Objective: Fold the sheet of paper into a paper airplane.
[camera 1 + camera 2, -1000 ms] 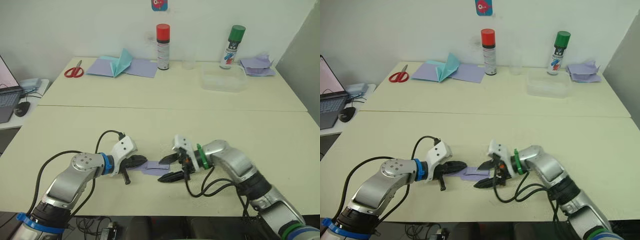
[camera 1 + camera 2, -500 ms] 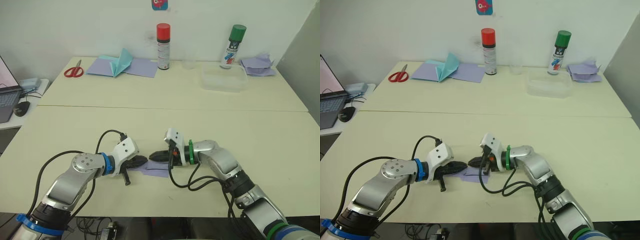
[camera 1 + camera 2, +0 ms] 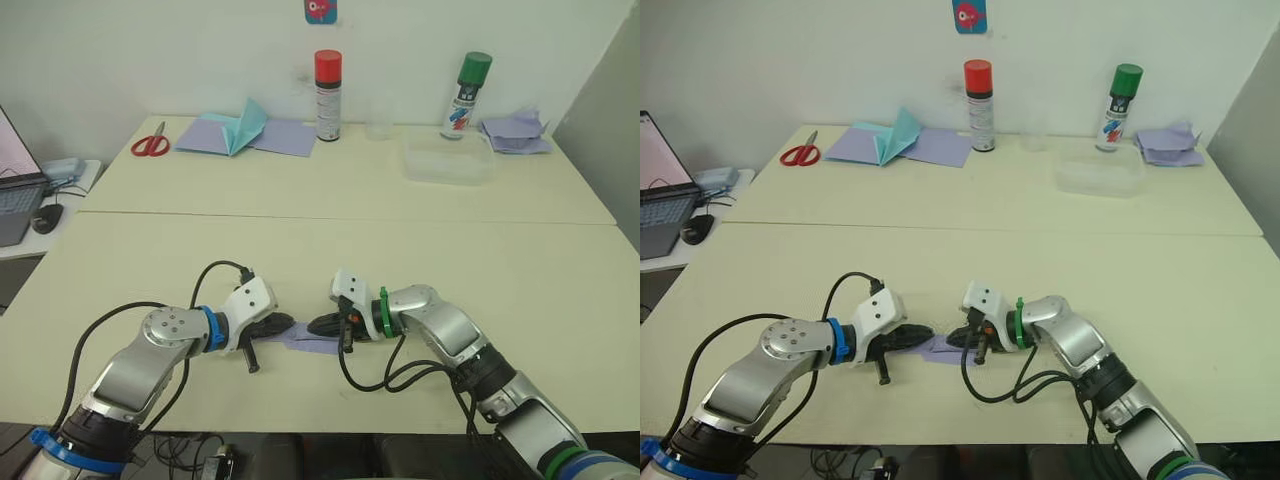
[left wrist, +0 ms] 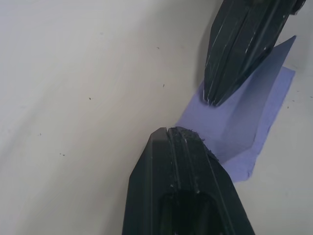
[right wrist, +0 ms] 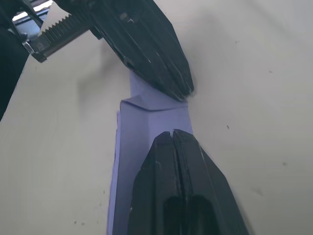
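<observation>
The sheet of paper (image 3: 305,340) lies on the near counter (image 3: 330,250), between the two pincers, already reduced to a narrow, elongated folded strip. It appears held down from both ends so that its folds can be pressed or kept flat; this is a judgement from the arrangement.

The left pincer (image 3: 280,323) is clenched, tips together, resting on the paper's left end. The right pincer (image 3: 322,326) is likewise clenched, its tips on the opposite end; in the right wrist view its fingers (image 5: 173,166) lie along the strip. Neither pincer visibly encloses paper between its fingers; both seem to press from above.

Condition of the paper: pale lavender, thin, with a lengthwise crease and a raised, angled fold visible in the left wrist view (image 4: 244,122). One edge lifts slightly off the counter. No pointed nose or wings are discernible yet, so folding looks incomplete
</observation>
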You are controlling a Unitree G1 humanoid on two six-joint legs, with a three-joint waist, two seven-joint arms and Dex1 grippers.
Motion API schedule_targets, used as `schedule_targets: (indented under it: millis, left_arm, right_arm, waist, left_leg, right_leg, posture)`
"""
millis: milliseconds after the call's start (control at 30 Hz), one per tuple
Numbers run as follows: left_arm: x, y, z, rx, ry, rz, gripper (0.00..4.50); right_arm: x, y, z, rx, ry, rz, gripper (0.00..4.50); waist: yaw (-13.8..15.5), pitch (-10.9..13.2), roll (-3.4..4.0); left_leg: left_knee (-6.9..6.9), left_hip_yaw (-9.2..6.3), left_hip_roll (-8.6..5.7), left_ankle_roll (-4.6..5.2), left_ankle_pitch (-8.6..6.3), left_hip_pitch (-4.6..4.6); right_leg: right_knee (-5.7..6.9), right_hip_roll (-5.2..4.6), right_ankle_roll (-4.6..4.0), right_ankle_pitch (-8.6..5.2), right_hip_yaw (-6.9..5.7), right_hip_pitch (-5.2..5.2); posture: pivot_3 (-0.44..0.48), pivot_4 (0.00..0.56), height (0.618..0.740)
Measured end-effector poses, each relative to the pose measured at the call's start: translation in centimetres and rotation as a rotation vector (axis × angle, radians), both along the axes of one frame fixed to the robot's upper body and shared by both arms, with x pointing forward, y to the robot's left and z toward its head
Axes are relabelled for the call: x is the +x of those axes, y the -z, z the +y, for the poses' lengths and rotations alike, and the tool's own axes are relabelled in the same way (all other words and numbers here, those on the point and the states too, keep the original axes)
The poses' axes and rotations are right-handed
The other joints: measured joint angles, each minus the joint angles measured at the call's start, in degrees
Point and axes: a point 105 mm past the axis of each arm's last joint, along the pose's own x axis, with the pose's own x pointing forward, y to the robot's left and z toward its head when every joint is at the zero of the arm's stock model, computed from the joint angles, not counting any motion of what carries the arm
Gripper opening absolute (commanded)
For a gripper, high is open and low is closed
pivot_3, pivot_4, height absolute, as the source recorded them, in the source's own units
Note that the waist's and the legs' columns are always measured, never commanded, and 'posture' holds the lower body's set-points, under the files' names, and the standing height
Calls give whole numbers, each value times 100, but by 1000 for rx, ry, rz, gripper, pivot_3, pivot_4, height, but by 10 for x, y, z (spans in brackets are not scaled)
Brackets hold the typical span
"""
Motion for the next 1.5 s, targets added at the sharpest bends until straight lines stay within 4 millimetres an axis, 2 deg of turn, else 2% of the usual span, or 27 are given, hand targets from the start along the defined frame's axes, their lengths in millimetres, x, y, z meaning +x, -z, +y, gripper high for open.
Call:
schedule_targets:
  millis: [200,400,567,633,833,967,1100,1233,1433,1500]
  left_arm:
    - [-1,3,0,1,4,16,0]
    - [-2,3,0,-1,16,19,0]
    - [-1,3,1,6,22,17,0]
    - [-1,3,0,3,27,13,0]
    - [-1,2,0,3,31,13,0]
    - [-1,2,0,5,30,12,0]
    - [0,-1,1,-3,35,-9,0]
    - [1,-3,-3,-96,1,1,0]
    - [10,-20,-31,-233,20,-21,0]
    - [11,-19,-36,-228,27,-25,0]
  right_arm:
    - [-3,4,-28,-51,45,4,41]
    - [-7,-2,-59,-71,47,16,41]
    - [-3,-42,-40,166,30,-35,41]
    - [-2,-45,-34,179,18,-66,41]
    - [-13,-12,-13,87,-21,-41,41]
    - [-22,5,-10,8,-72,-46,41]
    - [-21,6,-9,-35,-124,-112,41]
    - [-18,7,-8,-38,-125,-111,41]
    - [-15,7,-4,-24,-121,-106,41]
    - [-16,7,-3,-20,-123,-104,41]
  waist:
    - [31,-10,16]
    - [41,-9,17]
    - [37,-1,28]
    - [38,-1,26]
    - [37,0,27]
    - [36,0,28]
    - [36,0,28]
    - [36,3,22]
    - [36,11,10]
    - [18,11,10]
  left_leg:
    - [-24,-5,4,0,-3,71]
    - [-23,0,0,-1,-3,64]
    - [-23,-7,5,-1,-3,63]
    - [-23,-7,4,-2,-3,61]
    - [-23,-4,4,-2,-4,58]
    - [-23,-3,4,-2,-4,60]
    - [-24,-4,5,-2,-4,62]
    - [-23,-6,7,-2,-3,60]
    - [-19,-11,9,-2,-3,60]
    - [-21,-10,9,-2,-3,60]
  right_leg:
    - [-57,-1,22,-16,-6,80]
    - [-60,-7,27,-19,-1,83]
    - [-56,-1,27,-18,-6,82]
    - [-58,-1,27,-19,-6,82]
    - [-59,-3,27,-19,-4,78]
    - [-59,-3,27,-19,-3,77]
    - [-58,-2,26,-19,-4,78]
    - [-57,-2,26,-19,-8,77]
    - [-53,2,27,-18,-10,79]
    - [-53,3,27,-18,-8,79]
  posture:
    - [0,150,740]
    - [0,150,740]
    - [0,150,740]
    - [0,150,740]
    - [0,150,740]
    - [0,150,740]
    - [0,150,740]
    - [0,150,740]
    - [0,150,740]
    - [0,150,740]
